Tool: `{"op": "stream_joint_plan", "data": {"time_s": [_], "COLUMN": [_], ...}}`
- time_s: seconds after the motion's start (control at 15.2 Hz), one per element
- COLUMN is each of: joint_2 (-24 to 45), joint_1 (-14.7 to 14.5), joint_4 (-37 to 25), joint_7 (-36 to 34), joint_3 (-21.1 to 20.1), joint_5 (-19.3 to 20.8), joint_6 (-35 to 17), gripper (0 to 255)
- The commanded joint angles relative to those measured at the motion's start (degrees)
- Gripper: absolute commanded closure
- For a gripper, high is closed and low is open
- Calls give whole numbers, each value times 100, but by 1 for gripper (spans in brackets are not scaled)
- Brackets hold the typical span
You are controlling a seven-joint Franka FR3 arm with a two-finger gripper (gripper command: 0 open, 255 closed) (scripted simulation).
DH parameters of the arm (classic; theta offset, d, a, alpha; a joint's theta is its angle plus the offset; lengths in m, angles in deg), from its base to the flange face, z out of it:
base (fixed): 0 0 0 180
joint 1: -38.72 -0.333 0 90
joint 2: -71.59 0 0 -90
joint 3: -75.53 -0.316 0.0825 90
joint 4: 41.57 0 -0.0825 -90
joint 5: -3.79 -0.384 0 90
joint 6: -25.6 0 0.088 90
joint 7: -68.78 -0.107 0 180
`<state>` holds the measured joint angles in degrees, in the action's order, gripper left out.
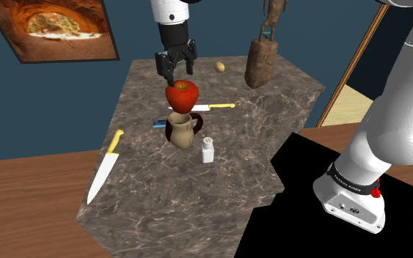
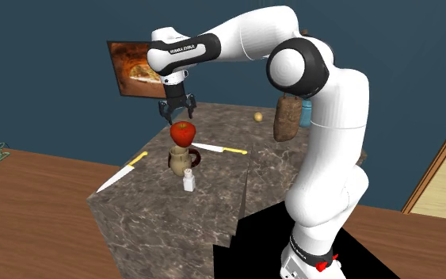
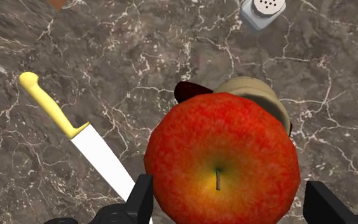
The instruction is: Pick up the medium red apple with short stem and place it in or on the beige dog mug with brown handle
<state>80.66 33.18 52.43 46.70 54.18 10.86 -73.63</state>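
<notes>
Spreading across the middle of the shoulder view, a dark marbled counter [image 1: 271,132] carries everything on it. Beside it the white arm [image 1: 406,110] rises from its black stand [image 1: 300,212] and reaches over the surface. A framed picture [image 1: 54,26] in orange tones hangs on the blue wall behind. A brown lumpy object [image 1: 261,62] stands at the counter's far corner.

A large knife with a yellow handle [image 1: 102,172] lies near the counter's edge at the shoulder view's left, well apart from the mug. A smaller yellow-handled knife [image 1: 213,107] lies just beyond the mug.

The black gripper [image 1: 178,73] hangs directly over the apple, pointing straight down. Its jaws are spread wide and hold nothing. In the wrist view its fingers [image 3: 140,200] flank the apple on either side. Whether a fingertip grazes the skin, I cannot tell.

The beige mug [image 1: 181,130] stands upright near the counter's middle, its dark brown handle visible at its side. The red apple [image 1: 182,94] rests on the mug's rim, covering the opening, with its short stem pointing up toward the gripper.

A white shaker [image 1: 207,149] stands just beside the mug, toward the stand. A small blue object [image 1: 159,122] lies against the mug's other side. A small yellowish round thing [image 1: 219,67] sits near the counter's far edge.
</notes>
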Motion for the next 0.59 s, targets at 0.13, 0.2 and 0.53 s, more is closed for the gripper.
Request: {"op": "stream_joint_plan", "data": {"time_s": [0.13,0.2,0.53], "joint_2": [44,81,118], "joint_1": [-33,-53,-72], "joint_4": [-438,-678,-877], "joint_7": [0,-3,-7], "joint_3": [-17,-26,-33], "joint_5": [9,21,33], "joint_6": [399,604,770], "gripper": [0,0,0]}}
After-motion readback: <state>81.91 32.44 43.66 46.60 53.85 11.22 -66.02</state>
